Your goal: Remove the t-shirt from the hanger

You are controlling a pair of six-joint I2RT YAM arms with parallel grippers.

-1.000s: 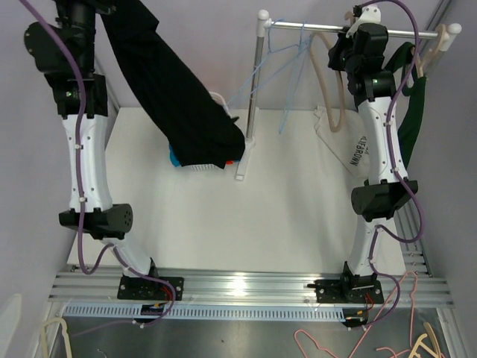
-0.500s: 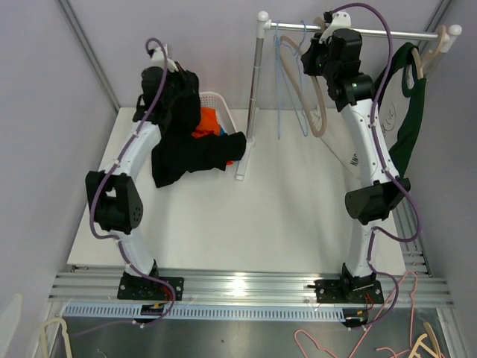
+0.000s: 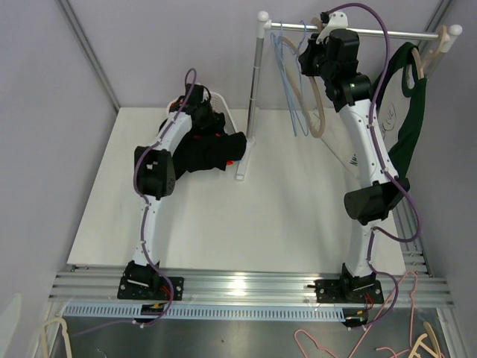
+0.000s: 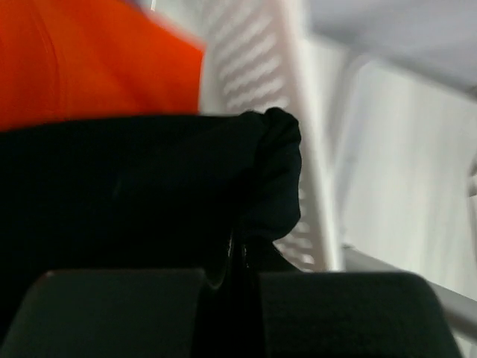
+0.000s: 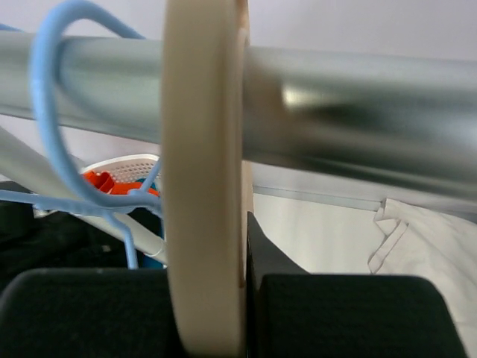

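Observation:
The black t-shirt [image 3: 203, 154] lies bunched over the rim of the white basket [image 3: 217, 98] at the table's back left. My left gripper [image 3: 199, 112] is down on it and shut on a fold of the black t-shirt [image 4: 149, 186], jaws pressed together [image 4: 242, 253]. The beige hanger [image 3: 319, 112] hangs bare on the rack's metal rail [image 3: 395, 33]. My right gripper [image 3: 322, 36] is up at the rail, shut on the beige hanger's hook [image 5: 205, 149], which loops over the rail [image 5: 335, 97].
Blue hangers [image 3: 289, 82] hang on the rail left of the beige one. A dark green shirt [image 3: 411, 112] hangs at the rail's right end. A white printed garment [image 3: 358, 149] lies on the table under the rack. Orange cloth [image 4: 89, 60] fills the basket.
The left arm came down from high at the back left, carrying the black t-shirt onto the basket. The right gripper slid the beige hanger left along the rail, then held still.

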